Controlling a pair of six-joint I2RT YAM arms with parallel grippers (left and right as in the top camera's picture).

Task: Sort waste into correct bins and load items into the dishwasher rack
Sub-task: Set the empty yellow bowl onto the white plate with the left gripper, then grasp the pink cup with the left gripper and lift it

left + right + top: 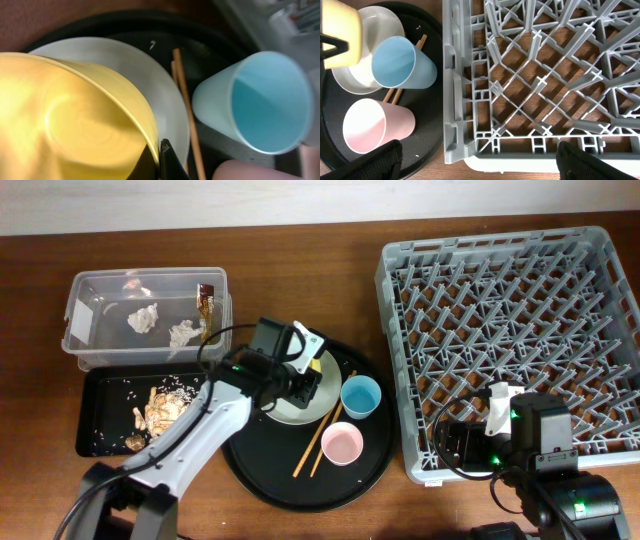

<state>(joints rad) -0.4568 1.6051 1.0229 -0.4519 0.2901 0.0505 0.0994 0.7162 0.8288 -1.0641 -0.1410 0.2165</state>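
Note:
My left gripper (300,377) is shut on the rim of the small yellow bowl (75,120) and holds it tilted over the pale plate (160,80) on the round black tray. The blue cup (361,396), the pink cup (342,443) and the chopsticks (322,438) lie on that tray. My right gripper (480,165) is open and empty at the front left corner of the grey rack (510,330). The clear tub (90,330) holds tissue scraps (145,318) and the wrapper (207,305). The black rectangular tray (100,405) holds food leftovers (160,408).
The round black tray (300,480) lies between the bins and the rack. The rack (545,75) stands close against the tray's right side. The right wrist view also shows the blue cup (395,62), pink cup (367,125) and yellow bowl (340,30).

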